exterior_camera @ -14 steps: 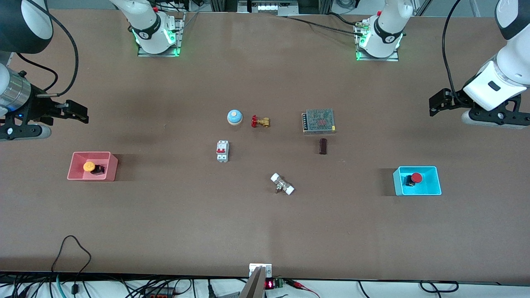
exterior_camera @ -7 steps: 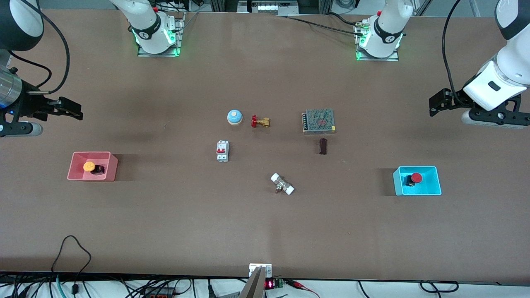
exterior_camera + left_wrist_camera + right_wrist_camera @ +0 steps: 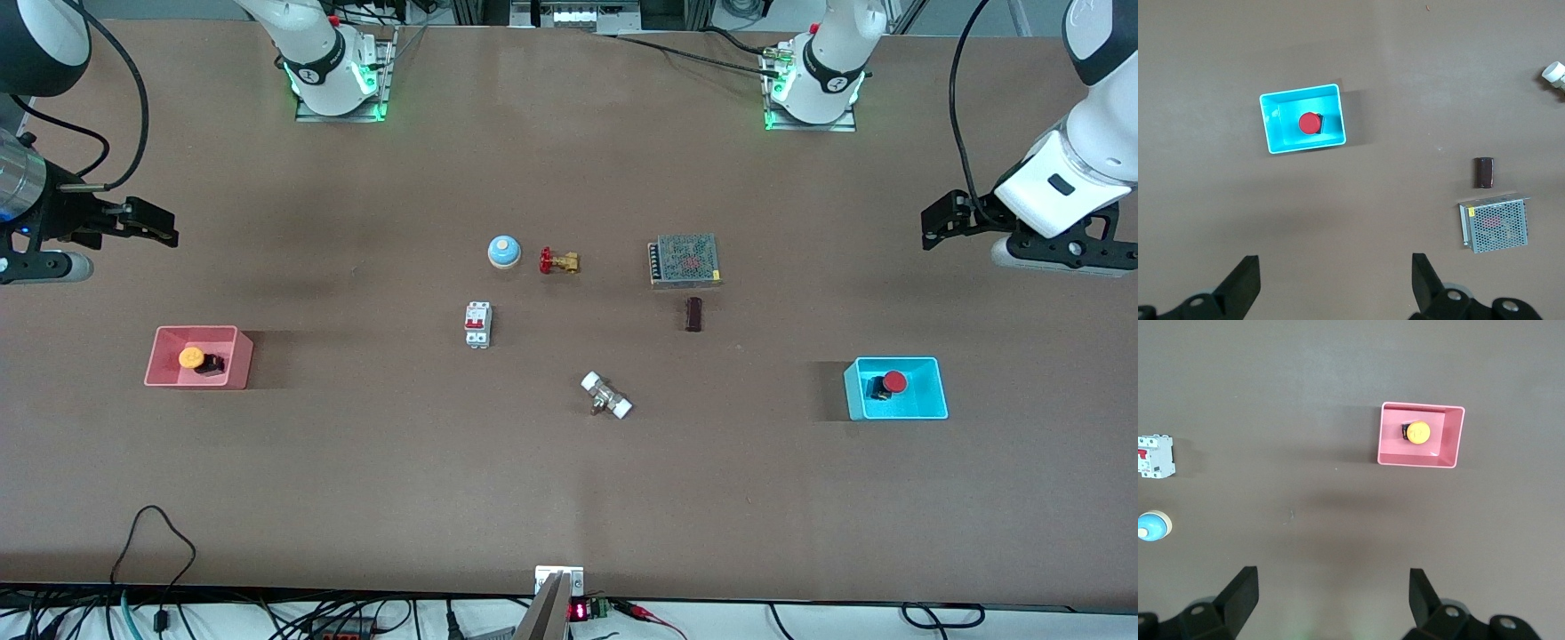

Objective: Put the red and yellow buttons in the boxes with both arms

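- Front view: the round yellow-orange capped push button is seen inside the pink-red rectangular plastic bin, at the right arm's end of the brown table. The round red capped push button lies inside the bright cyan rectangular plastic bin, at the left arm's end. Between the two bins, a blue dome bell with a cream top and a grey perforated metal box are placed.
- Front view: the black right gripper is held in the air over bare table near the pink-red bin. The black left gripper is held over bare table near the cyan bin.
- Left wrist view: the left gripper's fingers are spread wide with nothing between them; the cyan bin with the red button is seen below.
- Right wrist view: the right gripper's fingers are also spread and empty; the pink-red bin holds the yellow-orange button.
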### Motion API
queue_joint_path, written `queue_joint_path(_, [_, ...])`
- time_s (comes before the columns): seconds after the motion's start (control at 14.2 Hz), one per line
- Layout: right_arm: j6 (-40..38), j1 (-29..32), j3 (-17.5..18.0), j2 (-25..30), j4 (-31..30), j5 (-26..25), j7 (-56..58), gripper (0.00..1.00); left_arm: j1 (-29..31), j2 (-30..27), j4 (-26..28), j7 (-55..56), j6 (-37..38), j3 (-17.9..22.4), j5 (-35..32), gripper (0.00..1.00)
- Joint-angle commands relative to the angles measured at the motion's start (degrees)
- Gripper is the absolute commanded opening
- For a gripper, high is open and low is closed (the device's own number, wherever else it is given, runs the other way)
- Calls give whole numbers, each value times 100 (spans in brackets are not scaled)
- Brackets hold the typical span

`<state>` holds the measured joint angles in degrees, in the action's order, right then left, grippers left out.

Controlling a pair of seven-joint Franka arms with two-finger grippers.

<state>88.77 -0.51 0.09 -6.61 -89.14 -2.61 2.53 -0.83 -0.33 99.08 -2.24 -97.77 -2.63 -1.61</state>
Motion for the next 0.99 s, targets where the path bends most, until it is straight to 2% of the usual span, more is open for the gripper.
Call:
queue_joint_path(0.0, [-123,-45,-53,2,90,103,-103,100,-40,-81,67,4,-58,34,29,100])
queue_joint_path(0.92, [-114,69,-70,-33,90,243,-104,100,-40,-81,67,13,-50,34,29,100])
